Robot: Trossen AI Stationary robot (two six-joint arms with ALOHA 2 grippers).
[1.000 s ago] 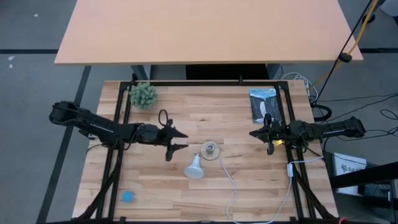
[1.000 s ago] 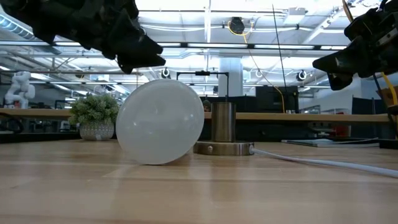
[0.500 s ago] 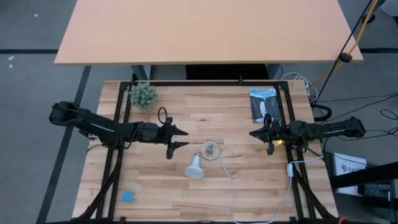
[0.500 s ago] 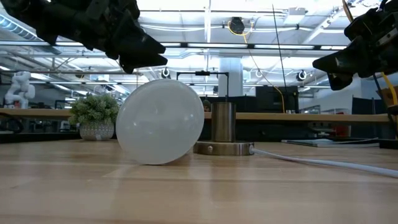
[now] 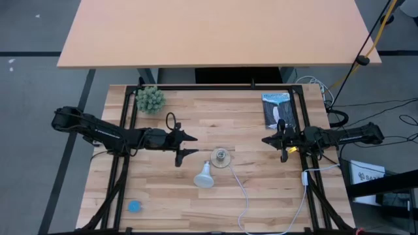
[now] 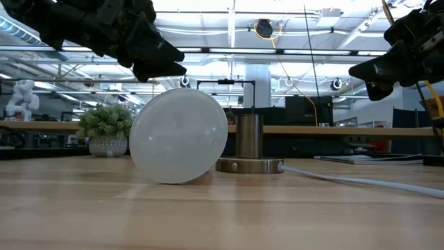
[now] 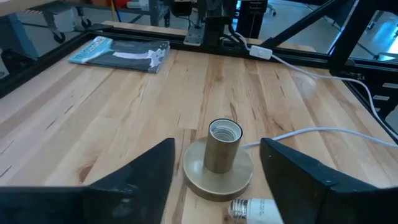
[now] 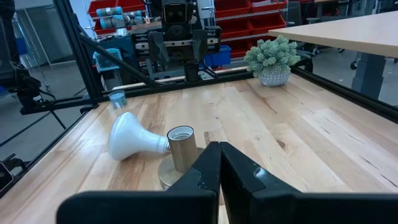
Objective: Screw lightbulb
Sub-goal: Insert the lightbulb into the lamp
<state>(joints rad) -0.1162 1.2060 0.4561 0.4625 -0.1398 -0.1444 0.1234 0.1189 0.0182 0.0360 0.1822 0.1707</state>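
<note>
The left gripper (image 5: 189, 145) hangs open above the table (image 5: 215, 117), left of the socket (image 5: 221, 156), with bare wood between them. The lightbulb (image 5: 204, 175) lies on its side just near of the socket, its base touching or almost touching it, blocking that side. A white cord (image 5: 239, 186) trails off near-right. The right gripper (image 5: 266, 140), fingers together, has open wood toward the socket. A plant (image 5: 150, 99) and booklet (image 5: 277, 109) sit far back.

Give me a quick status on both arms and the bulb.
Left gripper open, off the table, short of lightbulb. Right gripper shut, waiting at right. Bulb lying beside socket, untouched. Nothing in the way.
</note>
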